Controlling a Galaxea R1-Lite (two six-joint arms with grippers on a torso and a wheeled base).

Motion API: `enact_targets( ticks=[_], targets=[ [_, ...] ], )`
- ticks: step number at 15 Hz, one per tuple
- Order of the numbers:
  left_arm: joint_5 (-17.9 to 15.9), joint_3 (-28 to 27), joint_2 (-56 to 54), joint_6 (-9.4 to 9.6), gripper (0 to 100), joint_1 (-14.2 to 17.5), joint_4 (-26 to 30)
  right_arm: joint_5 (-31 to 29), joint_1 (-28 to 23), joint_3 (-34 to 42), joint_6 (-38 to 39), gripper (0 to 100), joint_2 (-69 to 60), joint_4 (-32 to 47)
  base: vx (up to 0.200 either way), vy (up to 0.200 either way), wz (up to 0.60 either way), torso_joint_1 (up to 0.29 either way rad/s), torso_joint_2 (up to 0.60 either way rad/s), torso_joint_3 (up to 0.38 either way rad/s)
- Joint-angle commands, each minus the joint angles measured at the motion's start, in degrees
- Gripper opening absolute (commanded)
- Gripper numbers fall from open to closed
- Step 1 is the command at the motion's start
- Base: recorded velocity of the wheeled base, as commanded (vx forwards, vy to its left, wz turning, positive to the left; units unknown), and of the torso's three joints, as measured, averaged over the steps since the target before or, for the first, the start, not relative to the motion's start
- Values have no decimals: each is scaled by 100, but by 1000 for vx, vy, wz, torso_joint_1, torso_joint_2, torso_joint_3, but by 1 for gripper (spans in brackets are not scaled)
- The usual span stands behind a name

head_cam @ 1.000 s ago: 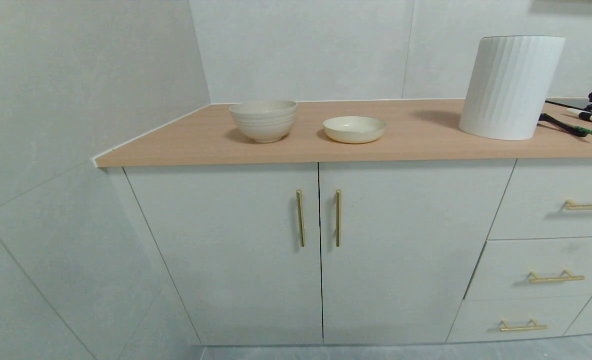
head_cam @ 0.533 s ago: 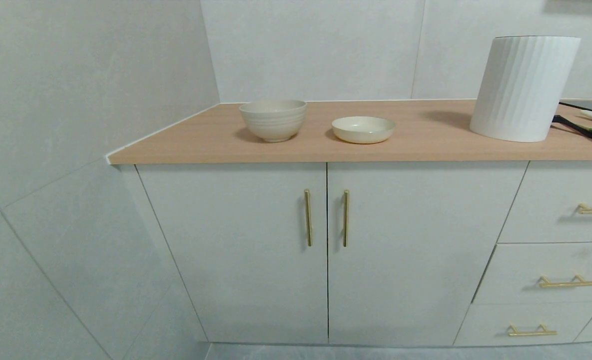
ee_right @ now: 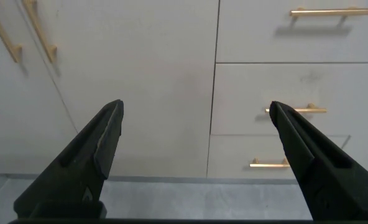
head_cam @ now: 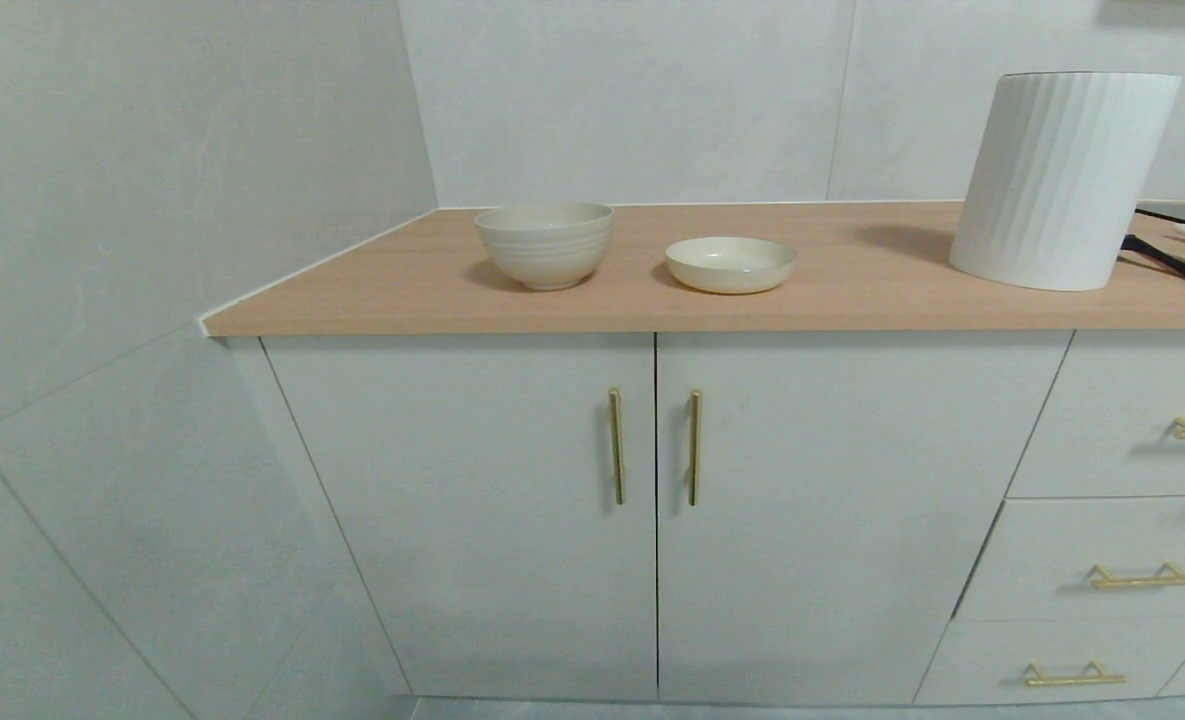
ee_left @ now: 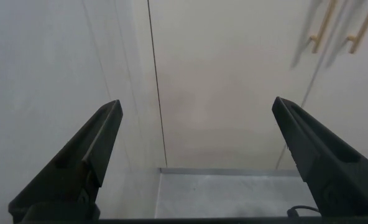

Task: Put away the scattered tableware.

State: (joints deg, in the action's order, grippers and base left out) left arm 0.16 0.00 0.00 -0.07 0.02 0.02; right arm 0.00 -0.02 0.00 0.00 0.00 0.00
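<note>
You face pale tiled walls (head_cam: 152, 200), a wood countertop (head_cam: 852, 300) mid-frame, white cabinet doors (head_cam: 472, 520) below, drawers (head_cam: 1102, 530) lower right.

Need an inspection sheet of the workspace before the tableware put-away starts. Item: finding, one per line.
Surface: wooden countertop over white cabinets.
Job's things: bowl and shallow dish, both upright, side by side but apart, on the countertop.
Clutter: white ribbed container to the right; dark-handled utensils beyond it.
End effectors: left end effector open, empty, low before the cabinet front; right end effector open, empty, facing the drawers.
Cables: thin dark cable-like loop by the left end effector.
Surroundings: cabinet doors shut; drawers shut; tiled walls.
</note>
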Motion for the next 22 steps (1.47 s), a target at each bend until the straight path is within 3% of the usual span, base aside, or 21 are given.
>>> enact_targets(
  ticks=[1,7,20,22],
  targets=[
    [2,0,0,-1,100,-2,-2,0,2,0,0,100,0,0,200,0,0,2,-2,2],
    [2,0,0,-1,100,6,-2,0,2,0,0,100,0,0,200,0,0,2,5,1],
    [2,0,0,-1,100,6,-2,79,2,-44,-114,100,0,-9,0,0,0,0,0,0],
    [2,0,0,-1,100,6,-2,633,29,-686,220,100,105,18,0,0,0,0,0,0]
  ],
)
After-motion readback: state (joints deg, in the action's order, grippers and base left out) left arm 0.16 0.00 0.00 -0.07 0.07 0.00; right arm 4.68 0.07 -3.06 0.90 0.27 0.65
